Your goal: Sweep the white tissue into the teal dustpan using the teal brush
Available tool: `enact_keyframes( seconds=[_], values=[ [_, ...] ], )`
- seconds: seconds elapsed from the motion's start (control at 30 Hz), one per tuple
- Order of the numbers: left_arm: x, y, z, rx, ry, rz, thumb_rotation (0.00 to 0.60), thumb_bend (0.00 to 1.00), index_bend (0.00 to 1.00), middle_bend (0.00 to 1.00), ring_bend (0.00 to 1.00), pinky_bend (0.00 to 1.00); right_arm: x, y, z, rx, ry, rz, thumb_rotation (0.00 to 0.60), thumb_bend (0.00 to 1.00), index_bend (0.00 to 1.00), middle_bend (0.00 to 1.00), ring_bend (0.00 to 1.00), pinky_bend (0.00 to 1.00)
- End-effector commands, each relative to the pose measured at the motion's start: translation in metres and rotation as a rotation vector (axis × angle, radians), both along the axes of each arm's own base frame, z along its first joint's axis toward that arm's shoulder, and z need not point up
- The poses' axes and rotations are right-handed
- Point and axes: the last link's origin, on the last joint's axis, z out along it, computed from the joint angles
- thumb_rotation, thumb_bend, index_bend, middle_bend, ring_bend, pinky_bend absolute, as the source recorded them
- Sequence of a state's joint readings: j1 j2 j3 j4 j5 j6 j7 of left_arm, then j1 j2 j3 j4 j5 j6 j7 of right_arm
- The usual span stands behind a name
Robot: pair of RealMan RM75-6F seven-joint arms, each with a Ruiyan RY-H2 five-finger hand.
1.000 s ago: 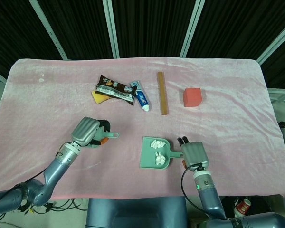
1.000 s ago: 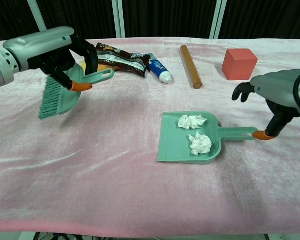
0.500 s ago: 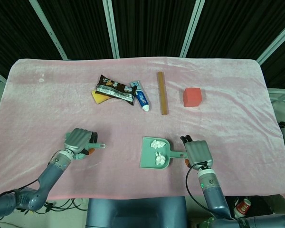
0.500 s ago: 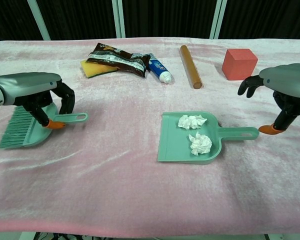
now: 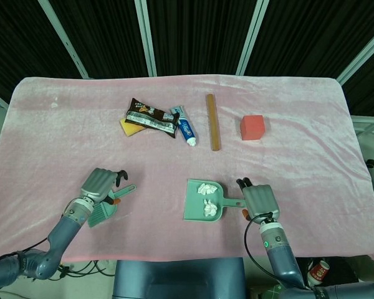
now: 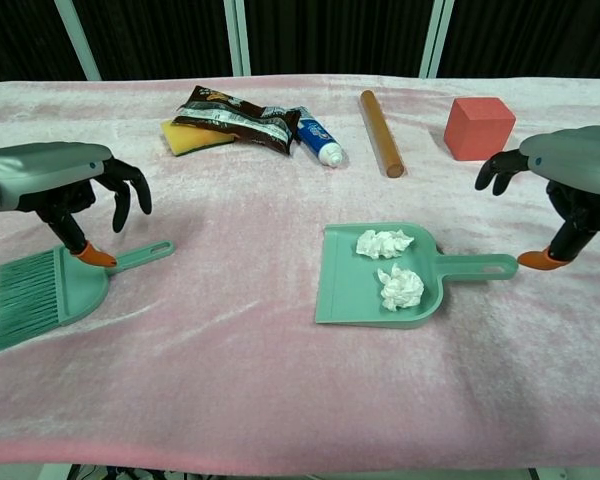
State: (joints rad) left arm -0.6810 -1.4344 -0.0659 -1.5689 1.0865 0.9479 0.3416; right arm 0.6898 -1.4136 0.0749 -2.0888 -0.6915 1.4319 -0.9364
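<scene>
since the earlier frame the left hand has released the teal plastic brush, which now lies flat on the pink cloth-covered table; the hand is above it with fingers spread, one orange fingertip touching the handle. the right hand is unchanged, fingers apart, a fingertip just beside the handle of the teal plastic dustpan. two wads of white tissue lie inside the dustpan. bare cloth lies between brush and dustpan and along the near edge.
</scene>
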Motion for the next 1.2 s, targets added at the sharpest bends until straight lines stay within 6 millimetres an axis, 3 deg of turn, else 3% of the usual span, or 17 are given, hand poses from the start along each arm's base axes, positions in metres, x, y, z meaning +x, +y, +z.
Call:
enact_keyframes(
  seconds=[0.03, 0.17, 0.23, 0.37, 0.43, 0.5, 0.57, 0.67, 1.0, 1.2],
  values=[
    [0.002, -0.001, 0.004, 0.016, -0.013, 0.0, 0.6, 0.1, 0.27, 0.49, 0.89, 1.0, -0.001, 0.001, 0.003, -0.004, 0.0, 0.002, 0.6, 0.19, 0.2, 0.19, 0.7, 0.8],
    [0.003, -0.004, 0.012, 0.048, -0.028, -0.017, 0.6, 0.1, 0.27, 0.47, 0.84, 0.99, -0.003, 0.002, 0.01, -0.018, 0.0, 0.009, 0.6, 0.18, 0.2, 0.19, 0.7, 0.8],
    [0.003, -0.006, 0.019, 0.075, -0.039, -0.027, 0.6, 0.1, 0.27, 0.45, 0.76, 0.92, -0.005, 0.002, 0.015, -0.032, 0.006, 0.019, 0.6, 0.18, 0.2, 0.19, 0.68, 0.8],
    [0.0, -0.015, 0.039, 0.148, -0.052, -0.068, 0.6, 0.1, 0.27, 0.38, 0.49, 0.62, -0.015, 0.001, 0.033, -0.08, 0.022, 0.041, 0.6, 0.17, 0.2, 0.19, 0.52, 0.67],
    [-0.004, -0.023, 0.051, 0.186, -0.054, -0.092, 0.6, 0.1, 0.26, 0.33, 0.36, 0.5, -0.023, 0.001, 0.044, -0.103, 0.023, 0.046, 0.6, 0.16, 0.15, 0.16, 0.36, 0.52],
    [-0.007, -0.028, 0.059, 0.209, -0.057, -0.104, 0.6, 0.08, 0.23, 0.24, 0.23, 0.36, -0.029, 0.002, 0.052, -0.119, 0.02, 0.044, 0.6, 0.15, 0.05, 0.07, 0.15, 0.34],
    [-0.014, -0.039, 0.074, 0.246, -0.055, -0.117, 0.6, 0.03, 0.11, 0.1, 0.09, 0.2, -0.041, 0.006, 0.065, -0.136, 0.017, 0.048, 0.6, 0.13, 0.0, 0.01, 0.02, 0.23],
    [-0.028, -0.056, 0.091, 0.277, -0.036, -0.107, 0.6, 0.0, 0.01, 0.0, 0.0, 0.04, -0.061, 0.014, 0.084, -0.176, 0.022, 0.065, 0.6, 0.1, 0.0, 0.0, 0.0, 0.19],
    [-0.077, -0.109, 0.145, 0.475, -0.029, -0.05, 0.6, 0.0, 0.0, 0.0, 0.0, 0.02, -0.12, 0.046, 0.143, -0.371, -0.092, 0.001, 0.6, 0.08, 0.0, 0.0, 0.0, 0.18],
    [-0.107, -0.135, 0.164, 0.593, -0.043, 0.029, 0.6, 0.0, 0.0, 0.0, 0.0, 0.02, -0.147, 0.07, 0.156, -0.46, -0.098, 0.039, 0.6, 0.08, 0.0, 0.0, 0.0, 0.18]
  ],
)
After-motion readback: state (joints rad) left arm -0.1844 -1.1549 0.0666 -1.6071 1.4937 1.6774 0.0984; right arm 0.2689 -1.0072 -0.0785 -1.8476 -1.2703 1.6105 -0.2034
